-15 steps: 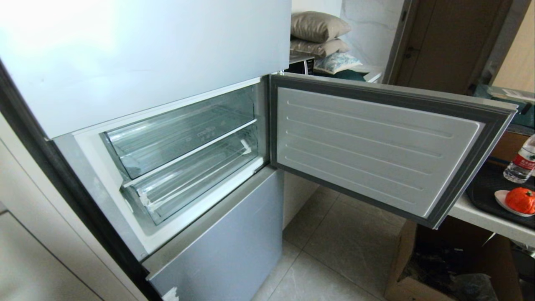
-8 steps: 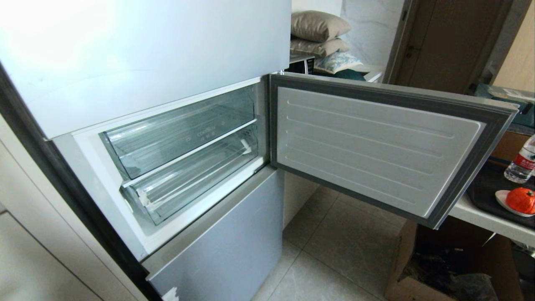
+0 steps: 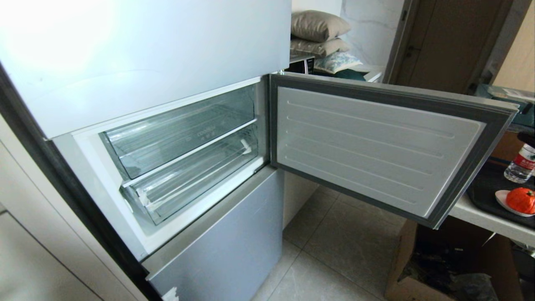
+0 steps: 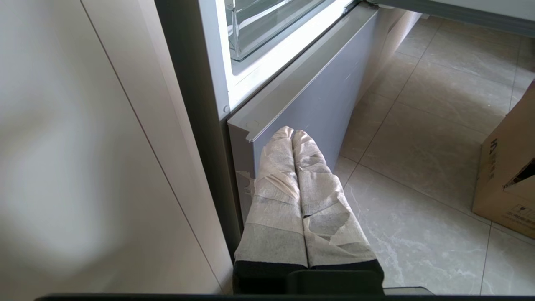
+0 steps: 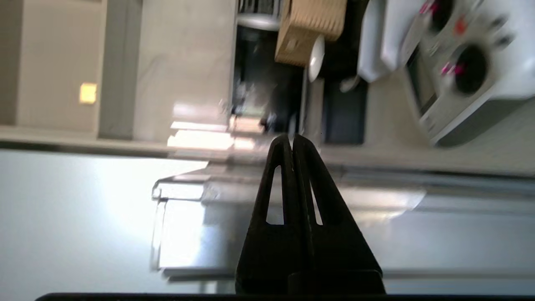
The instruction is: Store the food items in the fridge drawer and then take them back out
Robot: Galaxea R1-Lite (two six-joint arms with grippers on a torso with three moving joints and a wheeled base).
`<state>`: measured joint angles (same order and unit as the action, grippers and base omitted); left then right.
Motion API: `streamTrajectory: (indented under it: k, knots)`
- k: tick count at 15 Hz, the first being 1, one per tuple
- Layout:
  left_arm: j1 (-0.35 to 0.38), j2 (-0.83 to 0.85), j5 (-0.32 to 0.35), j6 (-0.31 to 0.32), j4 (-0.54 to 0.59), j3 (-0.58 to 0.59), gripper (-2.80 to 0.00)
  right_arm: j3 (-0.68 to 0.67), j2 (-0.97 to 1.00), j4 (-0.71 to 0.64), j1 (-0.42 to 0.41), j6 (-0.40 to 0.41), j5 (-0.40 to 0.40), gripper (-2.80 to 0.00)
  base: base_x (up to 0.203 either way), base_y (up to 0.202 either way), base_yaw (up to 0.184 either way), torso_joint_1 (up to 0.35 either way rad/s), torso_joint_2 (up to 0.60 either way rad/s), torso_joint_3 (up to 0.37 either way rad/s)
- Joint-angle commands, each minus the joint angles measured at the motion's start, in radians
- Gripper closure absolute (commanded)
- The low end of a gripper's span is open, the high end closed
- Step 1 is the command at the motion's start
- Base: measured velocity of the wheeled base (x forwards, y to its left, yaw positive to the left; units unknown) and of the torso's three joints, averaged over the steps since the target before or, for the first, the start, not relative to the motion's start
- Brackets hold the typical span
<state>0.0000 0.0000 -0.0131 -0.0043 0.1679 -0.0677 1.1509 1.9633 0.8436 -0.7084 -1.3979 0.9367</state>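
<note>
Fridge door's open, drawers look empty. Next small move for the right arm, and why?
Probably open the right gripper, now shut and empty, and reach for the orange food item on its plate at the head view's right edge. The fridge drawer holds nothing yet; the left gripper is parked low.

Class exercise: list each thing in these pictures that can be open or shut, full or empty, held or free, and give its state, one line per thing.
fridge door: swung wide open.
upper clear bin: pushed in, empty.
fridge drawer: pushed in, empty.
orange food item: free, resting on a white dish.
water bottle: upright, cap hidden.
left gripper: shut, holding nothing.
right gripper: shut, holding nothing.
</note>
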Motion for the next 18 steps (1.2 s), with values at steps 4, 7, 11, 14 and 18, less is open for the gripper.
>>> streamTrajectory:
  k: [4,7,11,14,18]
  knots:
    - [0.0,0.0,-0.001,0.0,0.001,0.0,0.0,0.016,0.018,0.005,0.038,-0.075,0.059,0.0,0.0,0.0,0.0,0.0,0.0,0.0]
    - [0.0,0.0,-0.001,0.0,0.001,0.0,0.0,0.011,0.039,0.005,0.051,-0.126,0.116,0.0,0.0,0.0,0.0,0.0,0.0,0.0]
    - [0.0,0.0,-0.001,0.0,0.001,0.0,0.0,-0.084,-0.059,0.004,0.052,-0.126,0.155,0.0,0.0,0.0,0.0,0.0,0.0,0.0]
    - [0.0,0.0,-0.001,0.0,0.001,0.0,0.0,-0.194,-0.165,0.008,0.052,-0.12,0.178,0.0,0.0,0.0,0.0,0.0,0.0,0.0]
    - [0.0,0.0,-0.001,0.0,0.001,0.0,0.0,-0.38,-0.363,0.009,0.078,-0.117,0.217,0.0,0.0,0.0,0.0,0.0,0.0,0.0]
